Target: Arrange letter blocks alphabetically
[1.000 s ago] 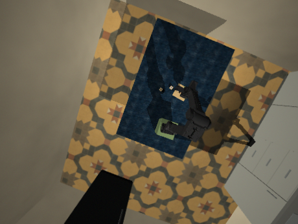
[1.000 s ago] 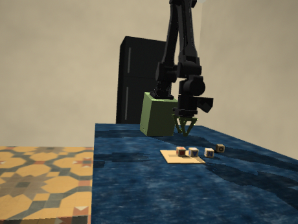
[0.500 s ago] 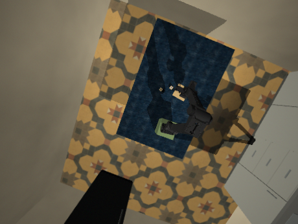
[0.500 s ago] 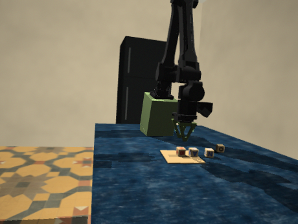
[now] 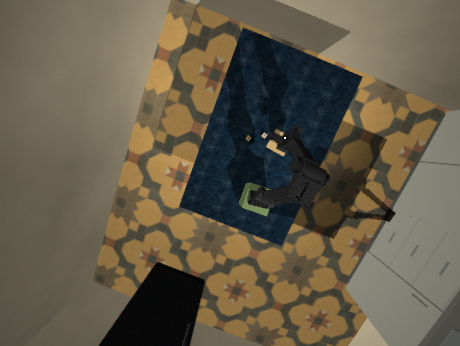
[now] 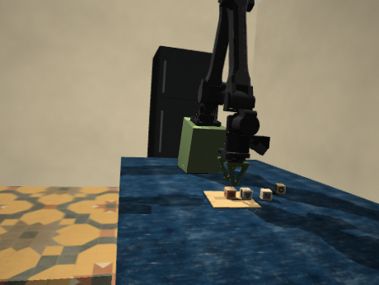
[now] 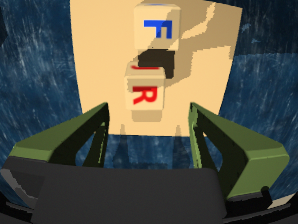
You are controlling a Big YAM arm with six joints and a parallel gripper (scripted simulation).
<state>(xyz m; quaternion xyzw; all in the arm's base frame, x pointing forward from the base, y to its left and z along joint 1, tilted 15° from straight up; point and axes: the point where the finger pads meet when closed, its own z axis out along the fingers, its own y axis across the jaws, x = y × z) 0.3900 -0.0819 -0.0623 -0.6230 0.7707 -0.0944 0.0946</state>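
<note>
A tan mat (image 7: 156, 59) lies flat on the blue table top. Two blocks stand on it, with a small gap between them: one with a blue F (image 7: 158, 27) and one with a red R (image 7: 147, 96). In the side view they are the R block (image 6: 230, 192) and the F block (image 6: 245, 193) on the mat (image 6: 232, 199). A third block with a dark letter like N (image 6: 266, 193) lies just off the mat. A fourth block (image 6: 280, 188) lies farther out on the table. My gripper (image 7: 148, 109) hovers above the R block, open and empty; it also shows in the side view (image 6: 235, 175).
A green box (image 6: 202, 150) stands at the arm's base behind the mat. A black cabinet (image 6: 177, 103) stands beyond the table. The two off-mat blocks show from above (image 5: 263, 135) (image 5: 247, 138).
</note>
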